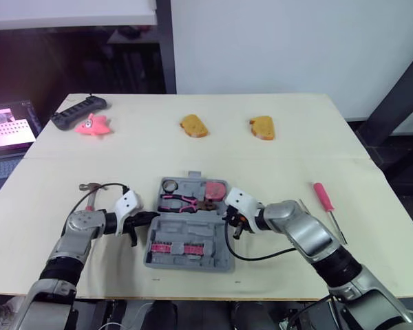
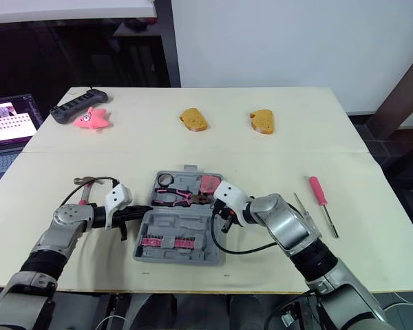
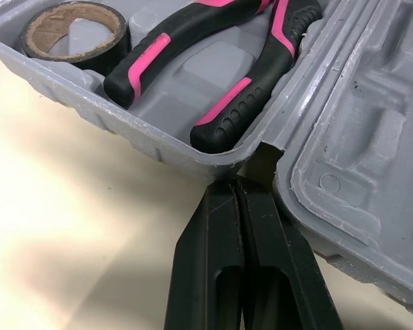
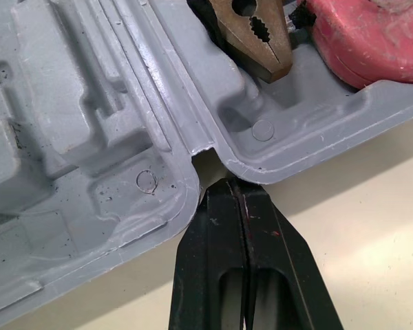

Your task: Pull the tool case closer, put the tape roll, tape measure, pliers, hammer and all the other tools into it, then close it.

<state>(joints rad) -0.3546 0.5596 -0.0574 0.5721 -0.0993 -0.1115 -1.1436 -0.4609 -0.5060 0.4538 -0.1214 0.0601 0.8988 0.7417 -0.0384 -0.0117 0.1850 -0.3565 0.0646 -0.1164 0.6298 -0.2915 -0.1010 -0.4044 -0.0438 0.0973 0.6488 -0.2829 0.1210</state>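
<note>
Left wrist view: black left gripper (image 3: 239, 196) closed tight, tips against side notch of open grey plastic tool case (image 1: 182, 230). Right wrist view: black right gripper (image 4: 239, 191) likewise closed, opposite side. Case near front edge of pale wooden table (image 1: 275, 165); white wall (image 1: 275, 41) behind.

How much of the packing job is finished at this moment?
Done: tape roll, pliers and tape measure lie in the open tool case. In hand: left gripper and right gripper, both shut, rest at its hinge ends. Left: hammer and screwdriver on the table, then closing.
</note>
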